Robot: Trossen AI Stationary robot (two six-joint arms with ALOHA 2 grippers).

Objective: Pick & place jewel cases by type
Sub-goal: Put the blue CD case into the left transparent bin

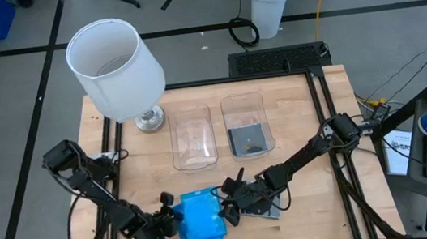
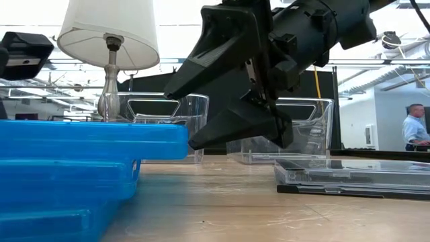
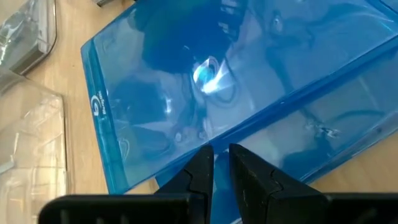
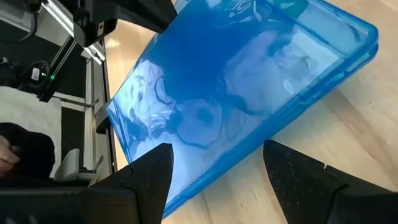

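Wooden worktop (image 1: 295,118) carries stacked blue jewel cases (image 1: 201,219); left claw (image 1: 167,223) pinches the top case, right claw (image 1: 228,203) spread wide beside it

Bright even overhead light, glare on blue cases (image 3: 211,74), blurred low-view foreground

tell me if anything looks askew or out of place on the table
The blue jewel cases near the table's front edge are not squared up: in the low view the top blue case overhangs the ones beneath. A table lamp also stands on the work surface beside the two clear tubs, odd for a sorting setup.
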